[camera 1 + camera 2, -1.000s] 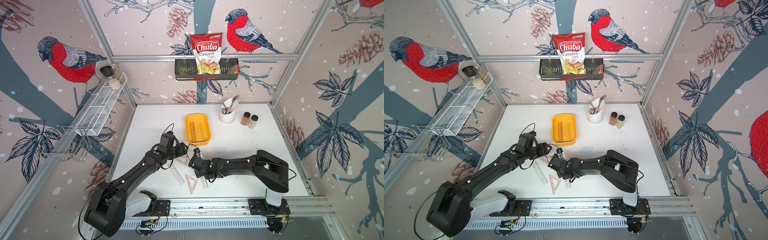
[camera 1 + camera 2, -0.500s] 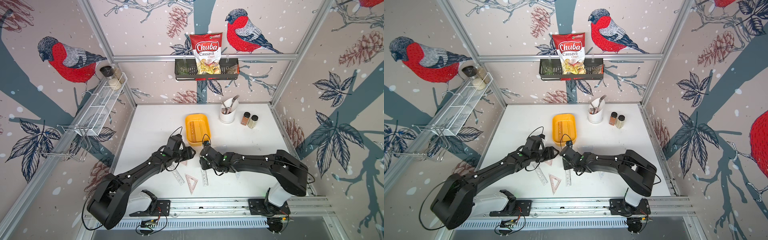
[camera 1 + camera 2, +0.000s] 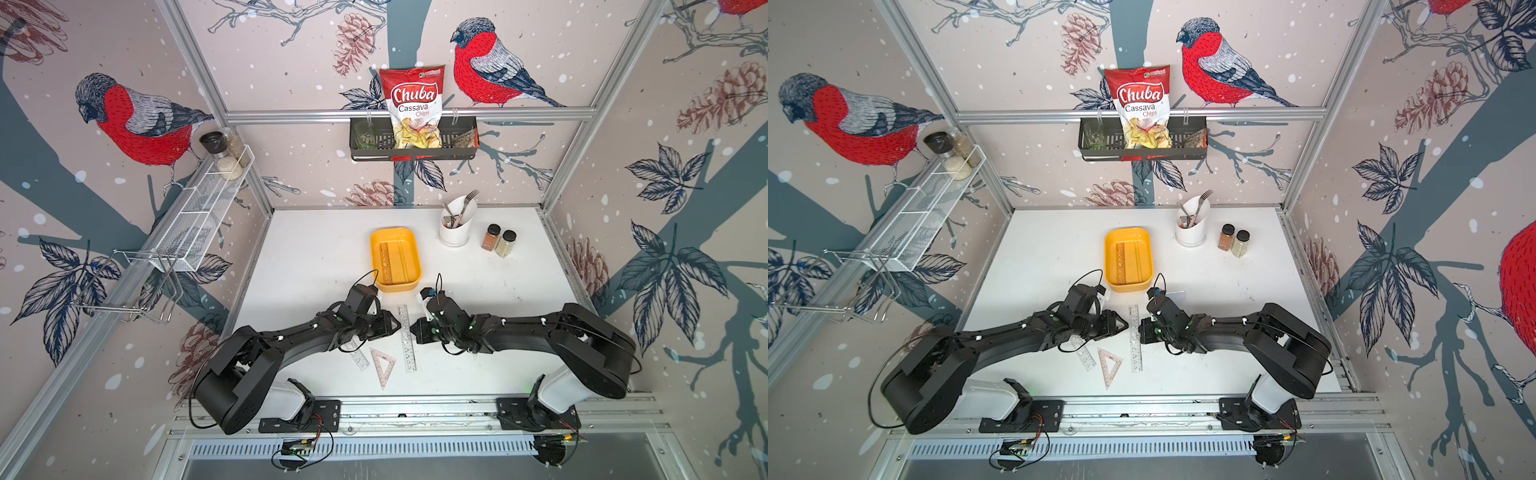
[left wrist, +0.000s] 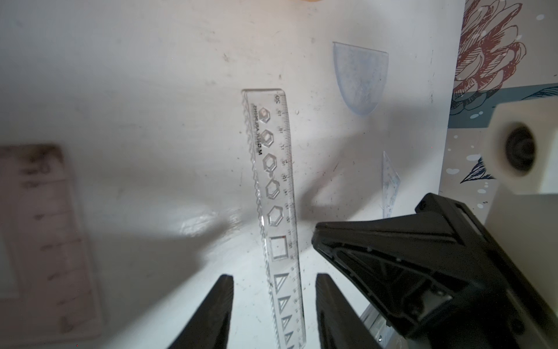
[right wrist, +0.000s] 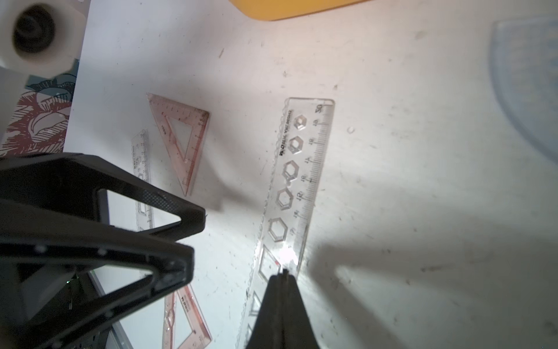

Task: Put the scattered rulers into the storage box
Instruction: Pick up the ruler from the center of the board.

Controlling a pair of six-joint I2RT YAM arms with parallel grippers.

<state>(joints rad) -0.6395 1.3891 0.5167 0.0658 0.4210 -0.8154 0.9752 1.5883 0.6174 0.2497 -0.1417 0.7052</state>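
Clear stencil ruler point(image 3: 406, 338) lies flat at 6 o'clock of storage box point(image 3: 400, 286) | right gripper point(image 5: 283, 273) has just pressed together, tips on ruler's 3 o'clock edge | left gripper point(image 4: 274, 276) spread astride it from 9 o'clock | judged: pinned for pickup, boxing comes next

Storage box point(image 3: 399, 286): plain yellow-orange. Beside the box, straight ruler point(image 3: 408, 353): clear, with hexagon, square and triangle cut-outs (black print). Set square point(image 5: 178, 107), farther from the box: pinkish. Protractor point(image 4: 359, 75): pale bluish.
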